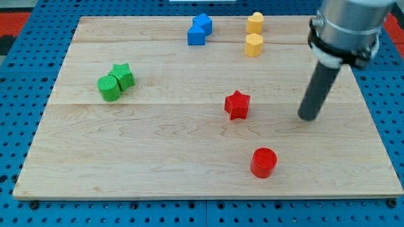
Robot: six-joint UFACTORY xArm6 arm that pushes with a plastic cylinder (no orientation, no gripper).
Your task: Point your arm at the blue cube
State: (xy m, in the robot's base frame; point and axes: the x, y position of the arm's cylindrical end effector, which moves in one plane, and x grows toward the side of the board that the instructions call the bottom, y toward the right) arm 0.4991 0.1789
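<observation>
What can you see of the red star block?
The red star block is a small, matte, solid-coloured star with blunt points, lying flat on the wooden board, right of centre. Nothing touches it: my tip stands apart on the view's right, and the red cylinder sits below it.

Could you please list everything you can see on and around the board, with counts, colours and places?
wooden board: 1, pale wood, fills most of the view.
blue blocks: 2, touching, near the view's top, centre; exact shapes hard to tell.
yellow blocks: 2, one above the other, view's top, right of the blue ones.
green star and green cylinder: 1 each, touching, view's left.
red star: 1, centre.
red cylinder: 1, lower centre-right.
blue pegboard: 1, under the board.
my tip: 1, dark rod, right of the red star, apart from all blocks.
</observation>
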